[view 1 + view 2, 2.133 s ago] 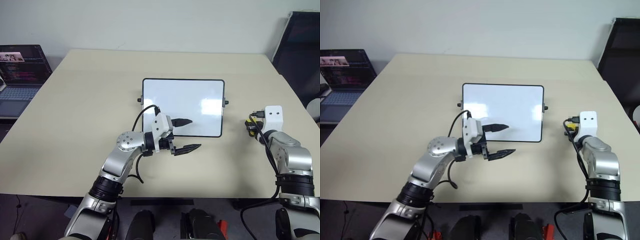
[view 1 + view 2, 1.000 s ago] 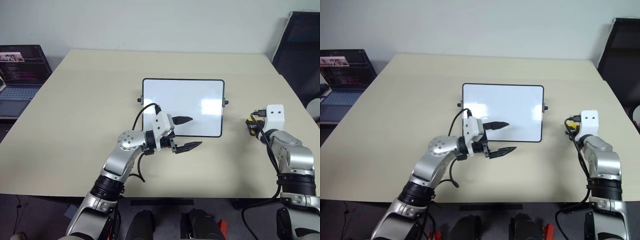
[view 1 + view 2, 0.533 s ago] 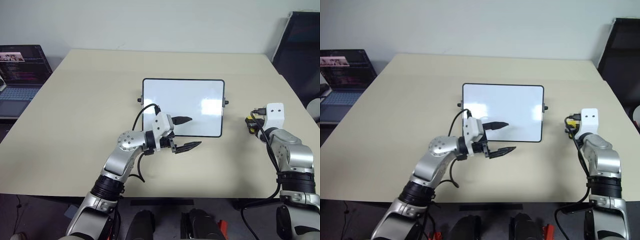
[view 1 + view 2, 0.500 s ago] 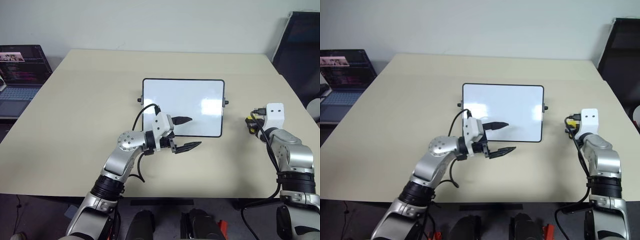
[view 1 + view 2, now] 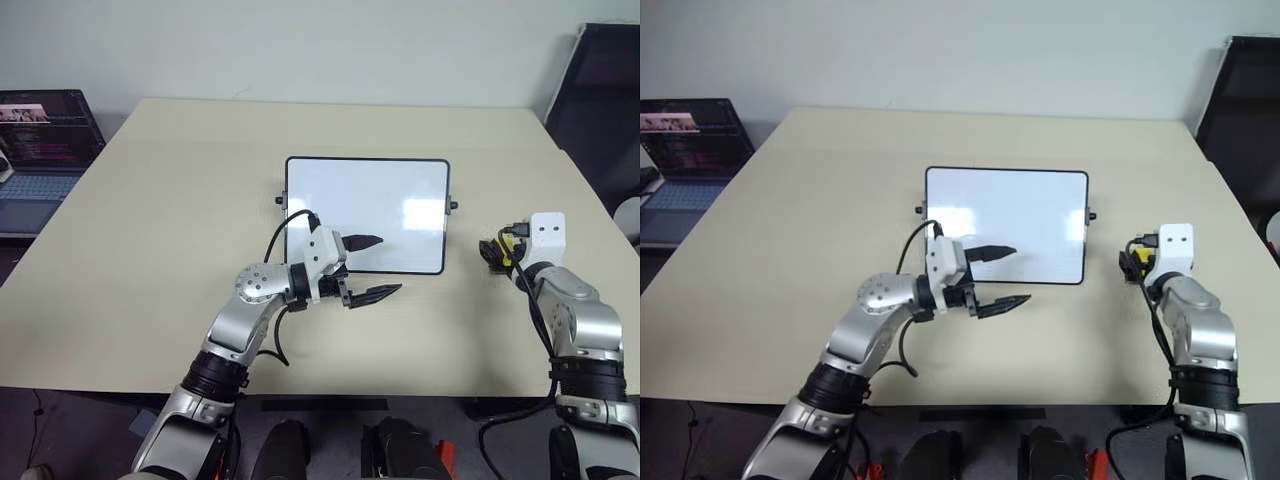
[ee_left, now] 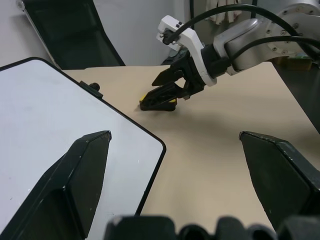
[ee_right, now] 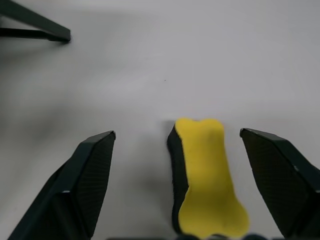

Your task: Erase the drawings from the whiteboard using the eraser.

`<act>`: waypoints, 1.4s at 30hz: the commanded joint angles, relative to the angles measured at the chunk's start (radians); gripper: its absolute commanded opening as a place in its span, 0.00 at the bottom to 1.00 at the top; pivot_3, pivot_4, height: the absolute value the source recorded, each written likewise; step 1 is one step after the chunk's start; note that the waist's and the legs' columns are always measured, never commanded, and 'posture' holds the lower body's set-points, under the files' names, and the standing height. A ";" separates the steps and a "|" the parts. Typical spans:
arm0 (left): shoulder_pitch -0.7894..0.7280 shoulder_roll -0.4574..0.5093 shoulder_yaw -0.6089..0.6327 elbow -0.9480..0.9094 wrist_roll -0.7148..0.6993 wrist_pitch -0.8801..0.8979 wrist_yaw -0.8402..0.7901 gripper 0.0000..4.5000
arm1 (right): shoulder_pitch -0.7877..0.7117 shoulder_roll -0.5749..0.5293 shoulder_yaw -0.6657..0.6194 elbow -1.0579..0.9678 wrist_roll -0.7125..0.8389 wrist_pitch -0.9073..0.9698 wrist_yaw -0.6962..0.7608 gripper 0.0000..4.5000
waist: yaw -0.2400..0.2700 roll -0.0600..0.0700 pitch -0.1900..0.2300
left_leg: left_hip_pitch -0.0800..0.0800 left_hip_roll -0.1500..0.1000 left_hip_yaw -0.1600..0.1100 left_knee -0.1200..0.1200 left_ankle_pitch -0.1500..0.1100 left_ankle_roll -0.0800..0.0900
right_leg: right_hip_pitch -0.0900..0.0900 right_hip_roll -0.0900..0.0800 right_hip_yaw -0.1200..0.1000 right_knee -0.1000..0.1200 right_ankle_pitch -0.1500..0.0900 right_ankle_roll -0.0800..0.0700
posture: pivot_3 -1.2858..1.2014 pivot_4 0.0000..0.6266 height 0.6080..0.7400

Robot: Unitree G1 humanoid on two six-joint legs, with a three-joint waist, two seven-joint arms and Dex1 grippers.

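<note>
We find the left gripper (image 5: pixel 366 268) spread wide and empty over the near edge of the whiteboard (image 5: pixel 366 213), whose face shows no drawings. To the board's right, the right gripper (image 7: pixel 177 165) has just parted its fingers; the eraser (image 7: pixel 206 175) lies released on the table (image 5: pixel 150 220) between them, suggesting erasing is done.

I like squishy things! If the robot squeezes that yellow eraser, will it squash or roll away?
The eraser looks like a small block lying flat on the table, so it probably won't roll. Its rounded, waisted shape hints at foam, likely light and slightly squashy.
</note>
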 commanded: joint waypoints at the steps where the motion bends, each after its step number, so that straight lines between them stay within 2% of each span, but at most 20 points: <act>1: 0.001 -0.005 0.004 -0.049 -0.007 -0.009 -0.001 1.00 | 0.019 0.002 -0.041 -0.069 0.016 -0.022 -0.016 0.93 | 0.000 0.000 0.000 | 0.000 0.000 0.000 0.000 0.000 0.000 | 0.000 0.000 0.000 0.000 0.000 0.000 | 0.52 0.24 1.00; 12: -0.014 -0.012 0.002 -0.030 -0.007 -0.012 -0.012 1.00 | 0.016 0.003 -0.058 -0.087 0.017 -0.014 -0.032 0.93 | -0.001 0.000 0.000 | 0.000 0.000 0.000 0.000 0.000 0.000 | 0.000 0.000 0.000 0.000 0.000 0.000 | 0.52 0.24 1.00; 13: -0.013 -0.012 0.003 -0.030 -0.007 -0.011 -0.012 1.00 | 0.017 0.005 -0.061 -0.091 0.020 -0.015 -0.032 0.96 | -0.001 0.000 0.000 | 0.000 0.000 0.000 0.000 0.000 0.000 | 0.000 0.000 0.000 0.000 0.000 0.000 | 0.52 0.24 1.00; 28: 0.001 0.003 0.032 -0.055 -0.016 0.015 0.018 1.00 | 0.027 0.023 -0.079 -0.135 0.035 -0.020 -0.086 0.96 | -0.001 0.000 0.000 | 0.000 0.000 0.000 0.000 0.000 0.000 | 0.000 0.000 0.000 0.001 0.000 0.000 | 0.52 0.24 1.00; 36: 0.022 0.019 0.132 -0.088 -0.008 0.068 0.151 1.00 | 0.063 0.054 -0.101 -0.261 0.026 -0.018 -0.164 0.96 | -0.001 0.000 0.000 | 0.000 0.000 -0.001 0.000 0.000 0.000 | 0.000 0.000 0.000 0.001 0.000 0.000 | 0.52 0.24 1.00; 42: 0.064 0.021 0.238 -0.096 0.039 0.064 0.338 1.00 | 0.099 0.086 -0.119 -0.360 0.002 -0.065 -0.231 0.96 | 0.000 0.000 0.000 | 0.000 0.000 -0.001 0.000 0.000 0.000 | 0.000 0.000 0.000 0.000 0.000 0.000 | 0.52 0.24 1.00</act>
